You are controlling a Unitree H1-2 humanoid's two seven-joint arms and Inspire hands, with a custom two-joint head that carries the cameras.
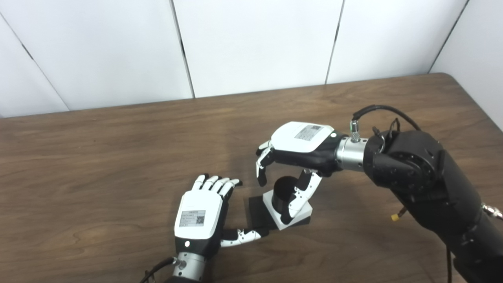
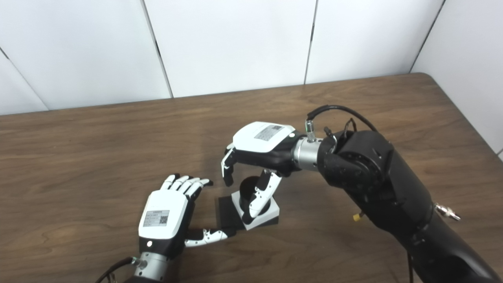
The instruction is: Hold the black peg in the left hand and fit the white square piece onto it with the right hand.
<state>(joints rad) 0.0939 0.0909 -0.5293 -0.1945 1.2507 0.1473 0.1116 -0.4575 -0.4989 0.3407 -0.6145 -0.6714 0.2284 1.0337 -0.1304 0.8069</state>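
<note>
- Already the assembly seems to be sitting together: on the wooden surface, the white square piece is resting over a flat black base, with the black peg rising up through its middle. I am judging that the fitting itself is largely done, though whether the piece is seated fully down is not showing clearly.
- The right arm, the bulkiest thing in view, is reaching in from the right edge, and its cable is looping above the wrist.
- The right hand is hovering palm-down directly over the peg, fingers curled downward on the far-left side and thumb hanging down in front of the peg and white piece. It is looking loosely spread rather than clamped; whether the thumb is actually touching the piece I cannot tell.
- The left hand is lying just left of the base, flat and spread, gripping nothing, thumb pointing toward the base's near corner. So the peg is not being held as the task is asking.
- What is remaining, by my judgement: the right hand lifting clear without dragging the piece off.
- Nothing else is crowding the surface; only white wall panels are standing behind.
</note>
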